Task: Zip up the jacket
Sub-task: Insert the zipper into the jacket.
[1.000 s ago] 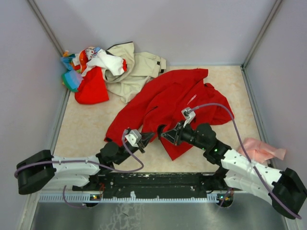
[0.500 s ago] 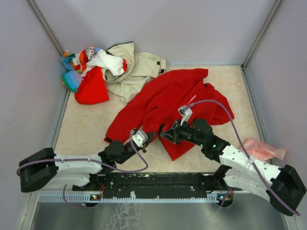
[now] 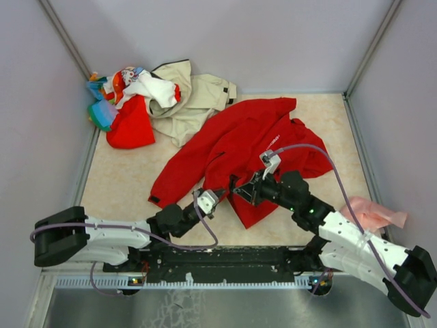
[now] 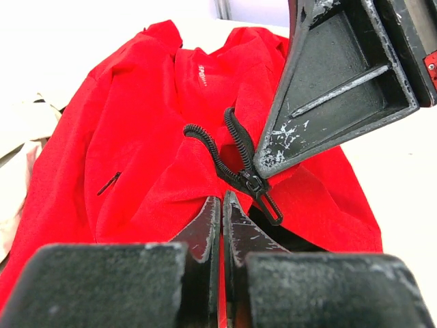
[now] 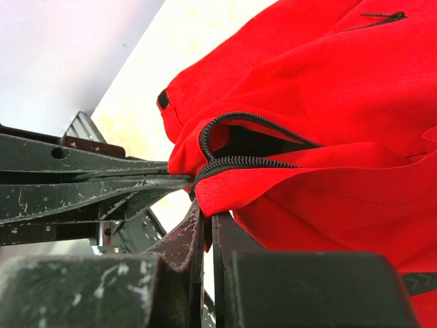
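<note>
Left gripper (image 4: 220, 217): jaws pressed together on a fold of red cloth at the bottom hem of the bright red long-sleeved jacket (image 3: 239, 137), just below the black zipper slider (image 4: 254, 184).
Right gripper (image 5: 208, 222): jaws closed too, nipping the jacket's front edge right beside the slider. Can't tell if it has the slider body or only the cloth next to it. The two grippers meet tip to tip at the hem, close to the arm bases.

Crumpled pink cloth (image 3: 372, 213) off to the right, well apart from the jacket, not involved.

Jacket lies spread slantwise on the pale beige tabletop (image 3: 123, 184), hem towards the arms, collar towards the far right.

Progress, my read: slider sits at the very bottom, thin pull tab (image 4: 270, 206) hanging loose. Both rows of black zipper teeth (image 4: 205, 147) seem to run into it, so the start looks threaded. They fork apart straight above it and the front gapes open. So engagement is probably done and the pull itself not begun. The whole run up to the collar is left.

Further up the body: slanted black pocket zip (image 4: 109, 183), then small white chest logo (image 4: 201, 72), both beyond the open stretch.

Far left corner: beige jacket (image 3: 201, 96), just beside the red one, and a heap of mixed coloured clothes (image 3: 123, 96). Neither matters here.
</note>
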You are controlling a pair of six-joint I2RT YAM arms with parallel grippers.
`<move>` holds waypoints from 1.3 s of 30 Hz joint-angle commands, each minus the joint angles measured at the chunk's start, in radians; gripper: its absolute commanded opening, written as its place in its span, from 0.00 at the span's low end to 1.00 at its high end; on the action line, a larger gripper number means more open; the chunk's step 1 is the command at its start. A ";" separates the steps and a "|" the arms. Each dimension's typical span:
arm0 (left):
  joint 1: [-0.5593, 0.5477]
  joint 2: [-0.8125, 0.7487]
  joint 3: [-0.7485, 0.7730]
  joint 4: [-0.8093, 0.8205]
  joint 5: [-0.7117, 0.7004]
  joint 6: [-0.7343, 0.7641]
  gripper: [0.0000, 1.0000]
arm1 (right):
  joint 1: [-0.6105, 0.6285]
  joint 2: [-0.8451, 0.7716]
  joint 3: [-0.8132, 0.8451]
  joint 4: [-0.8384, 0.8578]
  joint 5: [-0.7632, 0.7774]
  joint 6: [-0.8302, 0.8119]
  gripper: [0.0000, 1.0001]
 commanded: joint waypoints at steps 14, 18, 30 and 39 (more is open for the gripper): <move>0.017 -0.172 -0.102 0.035 -0.051 -0.406 0.54 | -0.017 -0.009 -0.068 0.255 -0.066 0.067 0.00; 0.048 -0.241 -0.095 -0.063 -0.042 -0.569 0.69 | -0.017 0.007 -0.085 0.294 -0.080 0.079 0.00; 0.329 -0.281 -0.027 -0.366 0.358 -1.069 0.75 | -0.017 0.036 -0.106 0.341 -0.101 0.094 0.00; 0.355 -0.217 -0.024 -0.329 0.468 -1.123 0.75 | -0.016 0.043 -0.105 0.351 -0.103 0.093 0.00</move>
